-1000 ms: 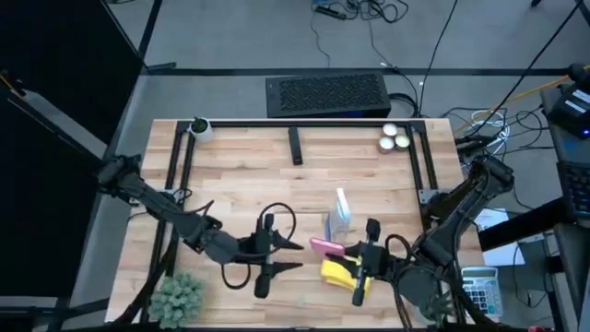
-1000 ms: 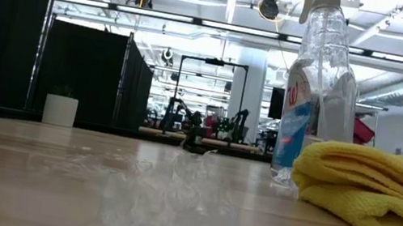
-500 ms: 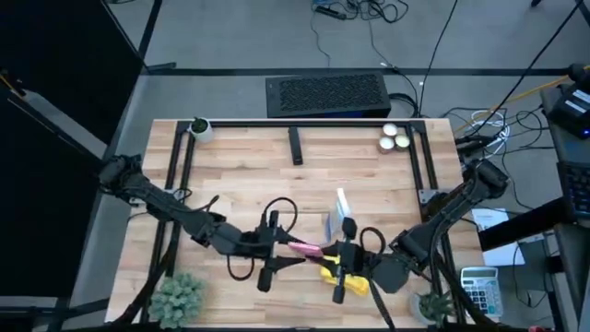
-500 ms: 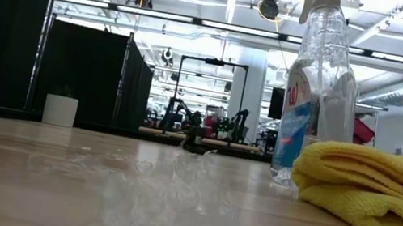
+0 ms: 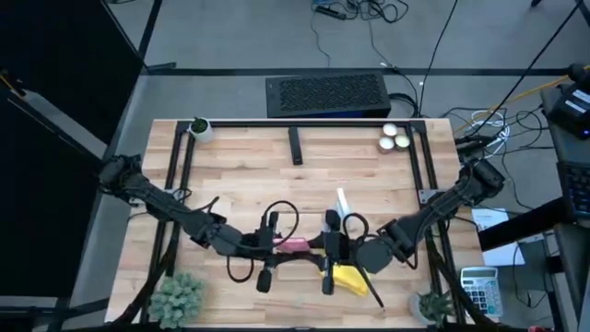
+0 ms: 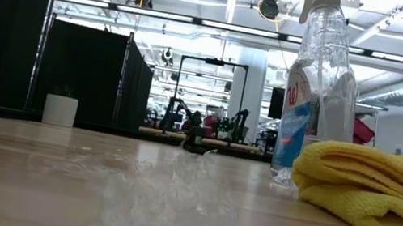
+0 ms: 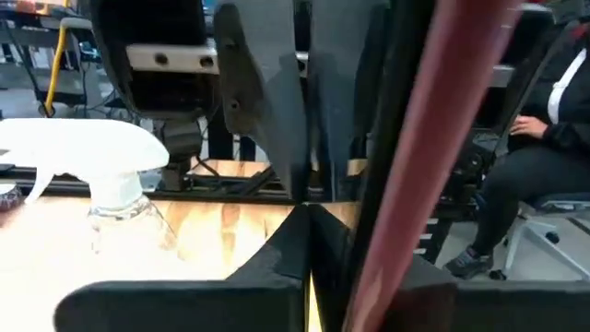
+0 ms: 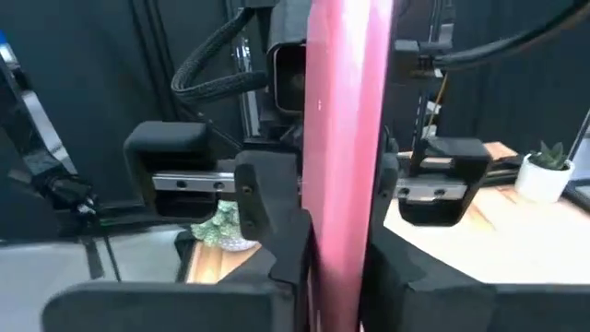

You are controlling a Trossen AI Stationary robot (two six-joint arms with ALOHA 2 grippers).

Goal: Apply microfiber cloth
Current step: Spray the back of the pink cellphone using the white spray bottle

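Observation:
A phone in a pink case [image 5: 297, 244] stands on edge between my two grippers at the table's near middle. My left gripper [image 5: 281, 251] comes at it from the left and my right gripper [image 5: 324, 254] from the right; both are shut on it. The yellow microfiber cloth [image 5: 350, 279] lies folded on the table just near-right of my right gripper, and no gripper touches it. The low view shows the cloth [image 6: 374, 187] resting flat on the wood. The clear spray bottle [image 5: 339, 210] stands just beyond it. My left gripper pinches the phone [image 7: 406, 184] between its two fingers, coming level from the table's left. The phone stands on edge. Whether it is clear of the table does not show. My right gripper pinches the phone's opposite end, one finger [image 8: 281, 235] on each broad face of the pink case [image 8: 343, 212]. It comes level from the table's right and faces my left gripper. The phone stands upright between the fingers.
Two small green plants [image 5: 177, 295] [image 5: 429, 304] stand at the near corners. At the far side are a white pot [image 5: 198, 127], three white round things [image 5: 395, 138] and a black bar [image 5: 295, 146]. A seated person [image 7: 544, 138] is beyond the table.
My right gripper has travelled toward the table's left edge, from over the yellow cloth, bringing the pink phone to my left gripper. The cloth has stayed where it lay and now shows uncovered.

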